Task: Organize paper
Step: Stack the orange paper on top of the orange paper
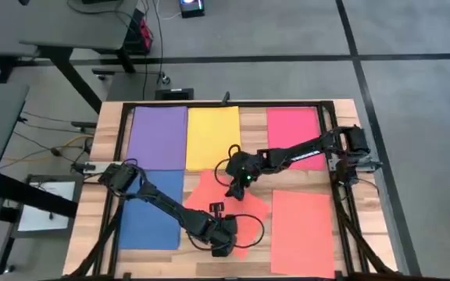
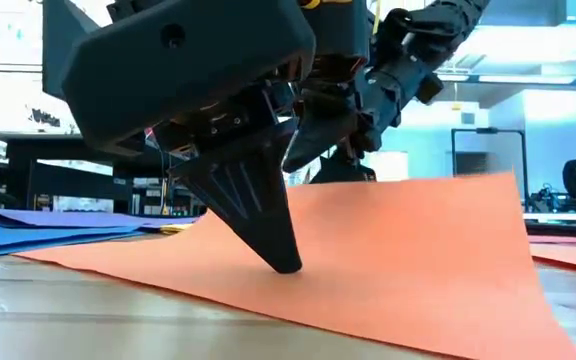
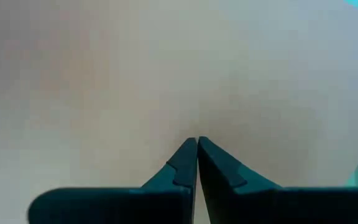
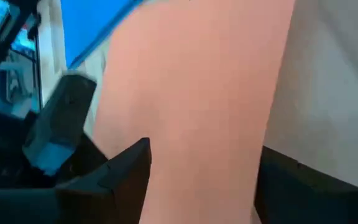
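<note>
Pressing down clenched, the left pincer [image 2: 286, 262] pins the orange sheet [image 2: 398, 250]; the right pincer [image 1: 237, 187] spreads above it.

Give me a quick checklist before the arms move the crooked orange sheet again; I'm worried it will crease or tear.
1. Left gripper shut and tips down on the orange sheet: ok; in the left wrist view its fingers meet.
2. Right gripper at the sheet's far edge: ok; that edge passes between its open fingers in the right wrist view.
3. Sheet flat on the table: not ok; the low view shows its far side lifted.
4. Sheet square with the grid: not ok, it lies rotated.
5. Neighbours undisturbed: ok for the blue sheet and second orange sheet.
6. Crease already formed: cannot tell.
</note>
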### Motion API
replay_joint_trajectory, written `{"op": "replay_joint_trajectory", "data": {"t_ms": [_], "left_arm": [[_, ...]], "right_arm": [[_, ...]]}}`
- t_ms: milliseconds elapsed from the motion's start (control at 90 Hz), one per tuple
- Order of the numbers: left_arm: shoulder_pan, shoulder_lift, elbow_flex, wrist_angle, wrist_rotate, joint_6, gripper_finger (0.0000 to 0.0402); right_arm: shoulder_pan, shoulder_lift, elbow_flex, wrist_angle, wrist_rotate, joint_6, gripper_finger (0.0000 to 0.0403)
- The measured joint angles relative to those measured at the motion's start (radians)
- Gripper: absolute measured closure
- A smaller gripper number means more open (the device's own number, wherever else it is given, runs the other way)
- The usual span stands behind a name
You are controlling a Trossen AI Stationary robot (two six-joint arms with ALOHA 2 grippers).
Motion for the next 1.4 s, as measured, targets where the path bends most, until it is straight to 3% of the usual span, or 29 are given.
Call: {"op": "replay_joint_trajectory", "data": {"t_ms": [289,444,522,600,733,811,900,1056,1278,1400], "left_arm": [[0.014,-0.016,0.000,-0.016,0.005,0.024,0.0401],[0.019,-0.019,0.036,-0.091,0.085,-0.001,0.0401],[0.018,-0.029,0.075,-0.191,0.107,-0.031,0.0401],[0.018,-0.073,0.121,-0.328,0.102,-0.052,0.0401],[0.009,-0.219,0.134,-0.423,0.071,-0.032,0.0401],[0.009,-0.302,0.134,-0.448,0.079,-0.025,0.0401],[0.031,-0.388,0.134,-0.452,0.157,-0.016,0.0401],[0.044,-0.464,0.134,-0.458,0.163,0.061,0.0401],[0.047,-0.473,0.133,-0.458,0.176,0.202,0.0401],[0.046,-0.473,0.133,-0.446,0.176,0.220,0.0401]], "right_arm": [[0.046,0.073,-0.001,0.018,-0.005,0.087,0.0261],[0.060,0.106,0.000,0.006,0.009,0.146,0.0350],[0.067,0.069,-0.002,-0.060,0.044,0.178,0.0390],[0.073,-0.003,-0.002,-0.154,0.110,0.215,0.0396],[0.093,-0.161,-0.001,-0.353,0.239,0.309,0.0402],[0.125,-0.257,-0.001,-0.457,0.296,0.430,0.0402],[0.188,-0.366,-0.001,-0.552,0.312,0.621,0.0402],[0.394,-0.478,0.000,-0.802,0.510,1.059,0.0403],[0.695,-0.434,0.000,-1.058,0.540,1.633,0.0403],[0.748,-0.359,0.000,-1.028,0.466,1.664,0.0403]]}}
